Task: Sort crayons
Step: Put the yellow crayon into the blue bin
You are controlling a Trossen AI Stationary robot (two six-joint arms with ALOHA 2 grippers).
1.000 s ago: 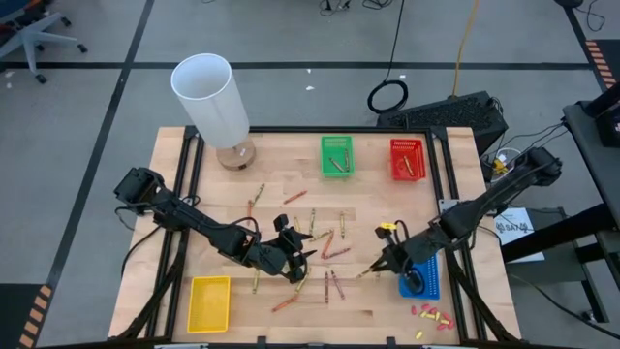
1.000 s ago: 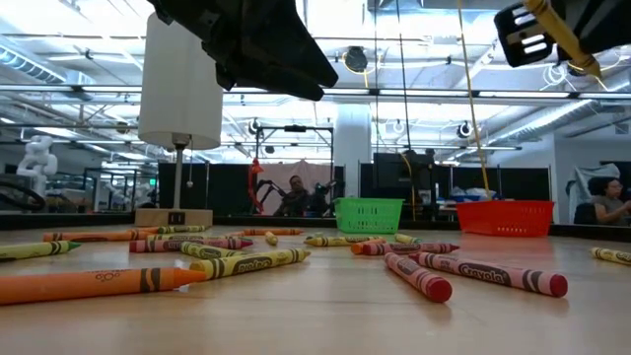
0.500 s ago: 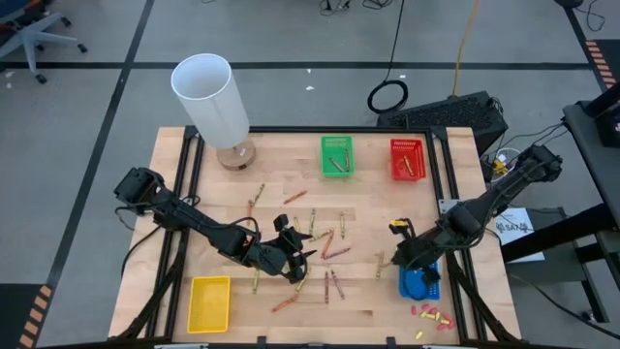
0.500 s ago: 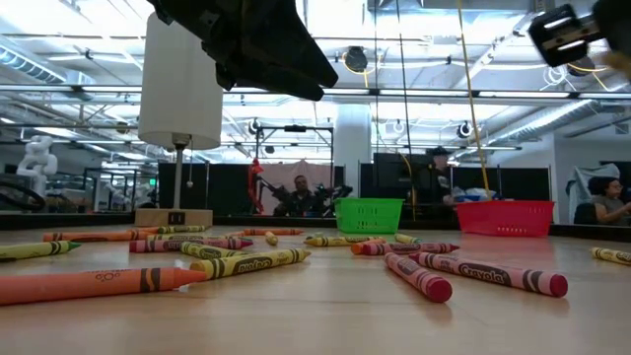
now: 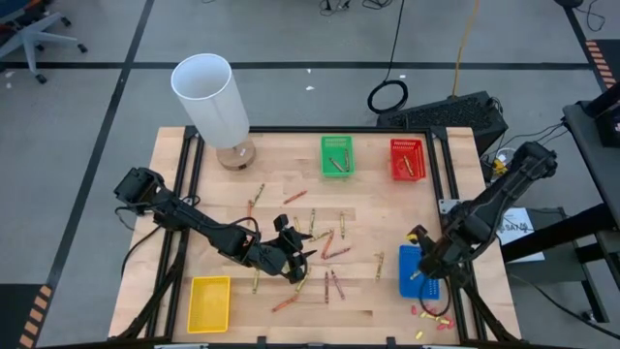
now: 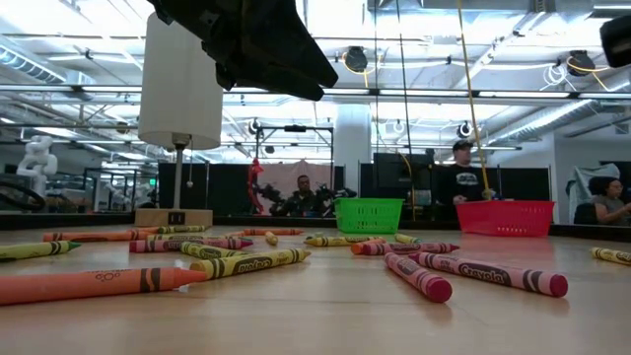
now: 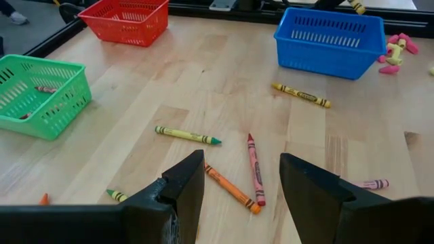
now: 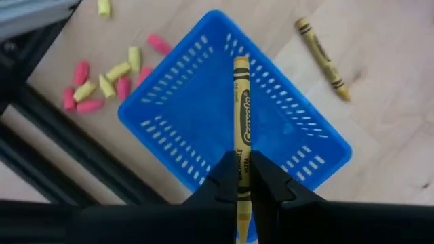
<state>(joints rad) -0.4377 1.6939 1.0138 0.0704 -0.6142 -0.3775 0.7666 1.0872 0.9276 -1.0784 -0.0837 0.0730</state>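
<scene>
Several crayons (image 5: pixel 325 242) in red, orange, yellow and brown lie flat and scattered on the wooden table (image 5: pixel 378 208). My left gripper (image 5: pixel 295 257) hangs open above the middle of them. In the left wrist view its fingers (image 7: pixel 237 193) stand on either side of an orange crayon (image 7: pixel 230 188) and a red crayon (image 7: pixel 255 169), well above both. My right gripper (image 8: pixel 242 183) is over the blue basket (image 8: pixel 224 129), shut on a yellow crayon (image 8: pixel 241 115). In the high view the right gripper (image 5: pixel 423 262) is at the table's near right. My right gripper pinches the yellow crayon near one end (image 8: pixel 241 161) between its two fingers. The fingers come steeply from above, and the crayon runs on along them, past the fingertips. The crayon is lifted clear, with its free end (image 8: pixel 241 64) above the inside of the blue basket.
A green basket (image 5: pixel 337 155) and a red basket (image 5: pixel 408 159) with a few crayons stand at the far edge. A yellow basket (image 5: pixel 210 301) is near left. A white cylinder (image 5: pixel 211 97) stands far left. Small red and yellow bits (image 5: pixel 431 313) lie beside the blue basket.
My right gripper has carried the yellow crayon toward the table's right edge, from beside the blue basket to over it. It has tipped from slanting to pointing steeply down, and it has stayed shut on the crayon.
</scene>
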